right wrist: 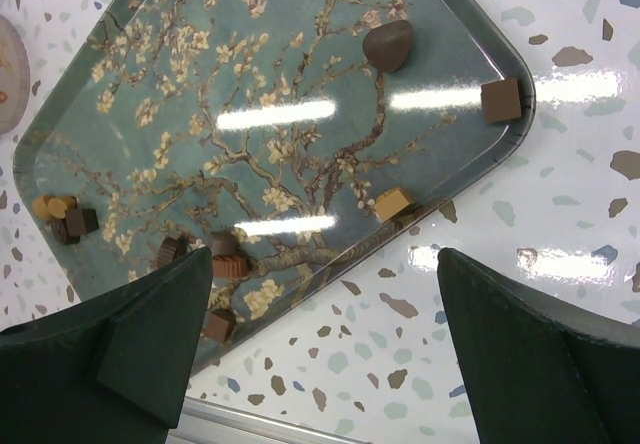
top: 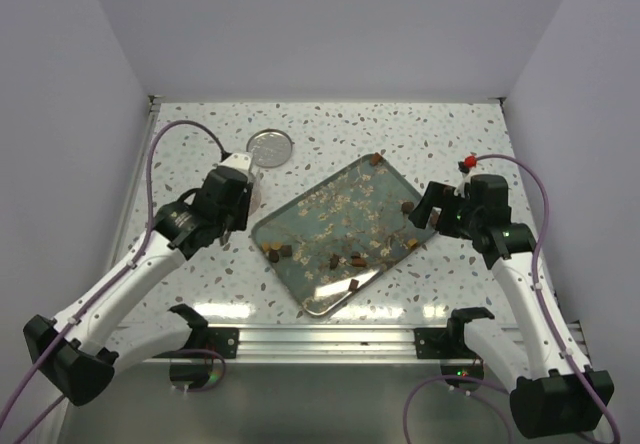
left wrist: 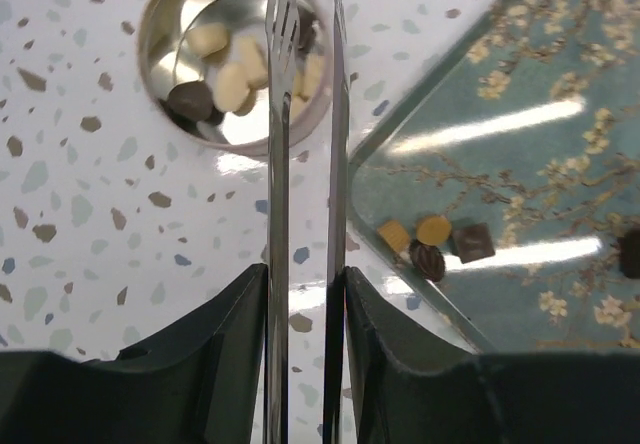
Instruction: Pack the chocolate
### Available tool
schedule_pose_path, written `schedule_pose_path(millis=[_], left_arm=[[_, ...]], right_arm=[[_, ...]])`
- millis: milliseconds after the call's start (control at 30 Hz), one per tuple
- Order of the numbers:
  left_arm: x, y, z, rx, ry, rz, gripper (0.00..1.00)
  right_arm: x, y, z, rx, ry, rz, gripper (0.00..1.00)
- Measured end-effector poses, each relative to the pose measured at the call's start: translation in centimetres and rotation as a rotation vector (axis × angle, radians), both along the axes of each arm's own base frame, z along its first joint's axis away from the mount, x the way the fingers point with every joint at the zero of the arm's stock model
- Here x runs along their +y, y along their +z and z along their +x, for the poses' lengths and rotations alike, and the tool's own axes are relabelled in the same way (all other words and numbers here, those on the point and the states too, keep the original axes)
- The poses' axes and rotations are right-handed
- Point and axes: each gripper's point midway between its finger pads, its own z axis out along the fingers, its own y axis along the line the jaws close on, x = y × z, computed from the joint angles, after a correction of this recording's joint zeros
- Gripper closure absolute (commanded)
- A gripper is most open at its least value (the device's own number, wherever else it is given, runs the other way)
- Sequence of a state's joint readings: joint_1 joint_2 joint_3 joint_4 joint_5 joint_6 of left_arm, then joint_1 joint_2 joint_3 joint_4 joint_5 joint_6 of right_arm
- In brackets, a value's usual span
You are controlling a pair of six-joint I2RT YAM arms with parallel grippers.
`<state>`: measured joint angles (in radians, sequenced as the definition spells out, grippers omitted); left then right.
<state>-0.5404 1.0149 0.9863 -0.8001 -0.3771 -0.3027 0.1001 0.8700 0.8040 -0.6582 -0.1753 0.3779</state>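
Chocolate (right wrist: 388, 44) loose across the flowered tray (right wrist: 150, 114), ahead of and beneath the right gripper (right wrist: 320, 264). A small cluster of dark and tan pieces just right of the left gripper (left wrist: 305, 284), near the tray's corner. More pale and dark pieces in the round tin (left wrist: 160, 24), straight ahead of the left gripper. Left gripper pinched narrow on tweezers (left wrist: 283, 164), tips reaching over the tin. Right gripper spread wide, holding nothing. Speckled table (left wrist: 80, 194) underneath.
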Motion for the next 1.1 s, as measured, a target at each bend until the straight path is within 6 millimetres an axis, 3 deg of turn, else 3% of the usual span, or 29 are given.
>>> schedule_pose_path(millis=[167,267,400,667,800,933,1100], left_arm=[[-6.3,1.2,-1.4,-0.028,-0.174,-0.023,0.59],[-10.7,0.4,-4.3,-0.002,-0.302,-0.035,0.59],[-14.2,-0.7,-8.1,0.046,-0.383,-0.067,0.57],[-16.4,-1.6,-13.2,0.093,-0.393,-0.137,0.56],[-17.1,-3.3,-15.1,0.135,-0.394,-0.110,0.56],[-17.2,-4.6,-15.9,0.160,-0.377,-0.073,0.56],[-17.1,-4.8,-15.8,0.152,-0.354,-0.069,0.55]], right_arm=[[0.0,0.0,-0.1,0.005,-0.004,0.004,0.02],[0.0,-0.1,-0.1,0.008,-0.006,0.005,0.02],[0.0,0.0,-0.1,0.009,-0.007,0.007,0.02],[0.1,0.3,-0.2,0.001,-0.015,0.016,0.02],[0.1,0.6,-0.3,-0.010,-0.016,0.019,0.02],[0.1,0.8,-0.4,-0.016,-0.016,0.020,0.02],[0.0,0.8,-0.6,-0.015,-0.017,0.020,0.02]])
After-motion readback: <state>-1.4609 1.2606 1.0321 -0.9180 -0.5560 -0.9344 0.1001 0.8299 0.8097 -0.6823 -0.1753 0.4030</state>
